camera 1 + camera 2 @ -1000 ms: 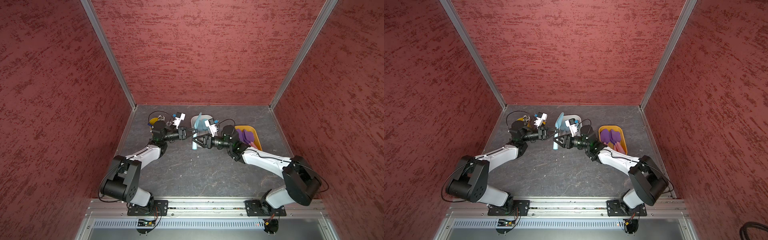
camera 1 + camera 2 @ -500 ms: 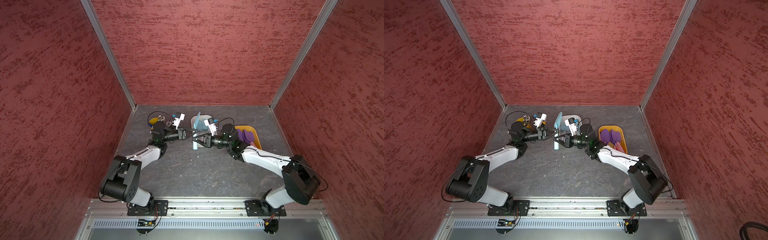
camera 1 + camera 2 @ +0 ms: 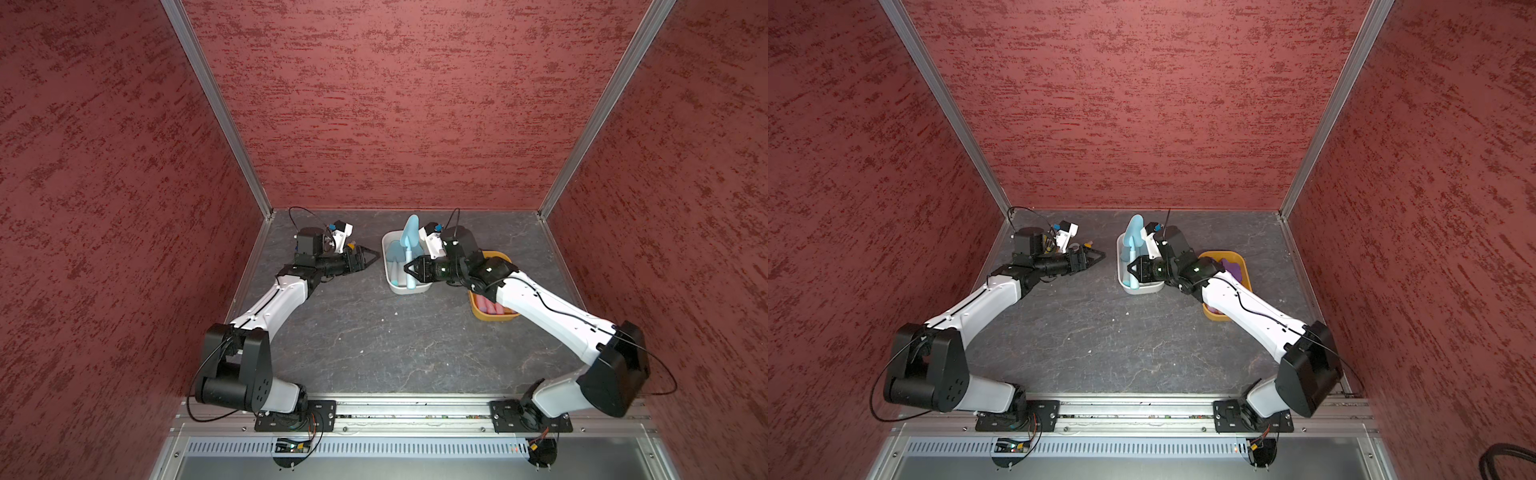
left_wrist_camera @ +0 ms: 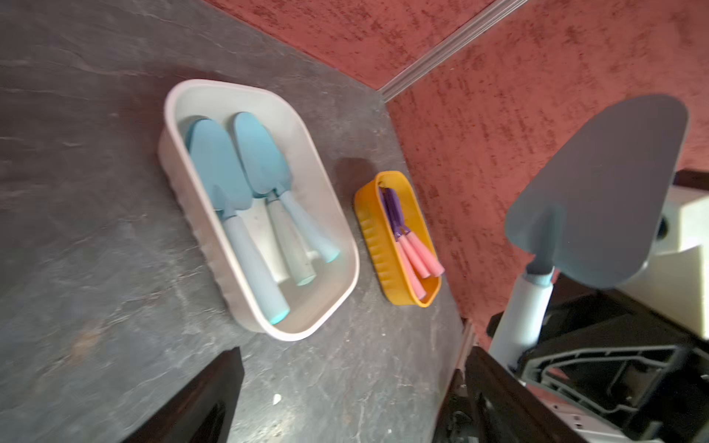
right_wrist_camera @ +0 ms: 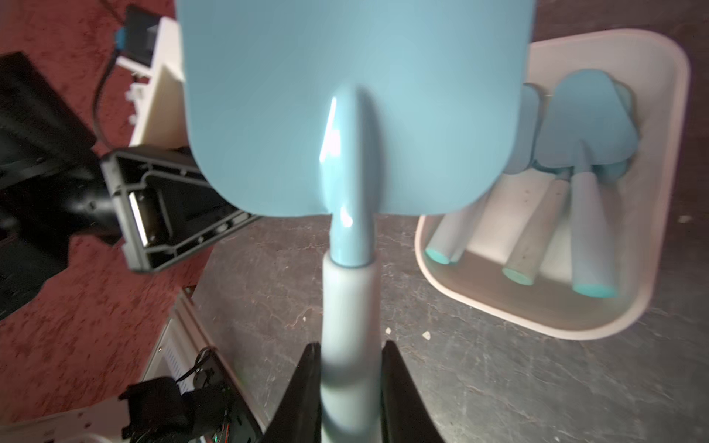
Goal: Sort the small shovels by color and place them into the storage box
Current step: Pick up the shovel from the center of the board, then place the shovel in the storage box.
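Right fingers (image 3: 409,268) are pinching the handle of a light blue shovel (image 3: 409,232), which is upright with the blade up and off the counter (image 3: 374,340). In both top views it overlaps the white box (image 3: 387,266) (can't tell if it's directly above). Left fingers (image 3: 371,258) are spread wide with nothing in them, hovering just left of that box. More blue shovels (image 4: 218,168) lie flat in the white box. The orange box (image 4: 372,230) is near it on the right, not touching, and holds the purple-and-pink shovels (image 4: 406,245). The right arm covers part of it in both top views.
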Controlling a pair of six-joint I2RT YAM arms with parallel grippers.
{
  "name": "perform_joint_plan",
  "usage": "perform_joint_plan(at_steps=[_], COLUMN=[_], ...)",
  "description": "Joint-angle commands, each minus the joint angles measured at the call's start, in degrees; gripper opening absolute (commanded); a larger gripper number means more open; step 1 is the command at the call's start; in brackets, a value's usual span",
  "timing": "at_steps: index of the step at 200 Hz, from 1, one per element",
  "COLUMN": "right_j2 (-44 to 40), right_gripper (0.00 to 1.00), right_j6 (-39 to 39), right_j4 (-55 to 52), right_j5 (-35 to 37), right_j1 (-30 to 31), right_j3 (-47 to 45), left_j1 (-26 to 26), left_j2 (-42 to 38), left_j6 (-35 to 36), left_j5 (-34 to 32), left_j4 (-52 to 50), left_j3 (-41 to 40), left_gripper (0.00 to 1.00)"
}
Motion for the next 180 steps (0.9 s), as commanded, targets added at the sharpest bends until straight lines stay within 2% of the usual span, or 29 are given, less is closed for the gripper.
perform_joint_plan(at_steps=[1,43,74,108,132,180], right_j2=[7.0,20.3,30.4,38.2,42.0,44.9], right_gripper=[0.00,0.00,0.00,0.00,0.00,0.00], right_j6=[-1.6,-4.2,-6.5,-6.9,-6.3,-4.4], right_j4=[-17.7,-27.8,-35.8,-41.7,-44.0,-42.4], right_j5=[8.2,12.8,13.1,13.1,12.4,9.8], right_j1=[-0.2,-0.4,-0.7,-1.3,-1.9,-3.0], right_j3=[7.4,22.0,35.1,45.2,49.1,50.2], left_j1=[0.7,1.5,2.0,2.7,3.3,3.7], left_j2=[-1.2,-1.8,-2.0,-2.2,-2.5,-2.5], left_j6=[10.4,13.1,14.0,14.3,14.3,13.8], left_j5=[-8.4,-10.6,-10.9,-10.9,-10.7,-10.1], left_j4=[-10.8,-11.9,-12.1,-12.1,-12.1,-11.7], left_j3=[1.2,0.7,0.6,0.5,0.3,-0.1], left_gripper=[0.97,1.00,1.00,1.00,1.00,1.00])
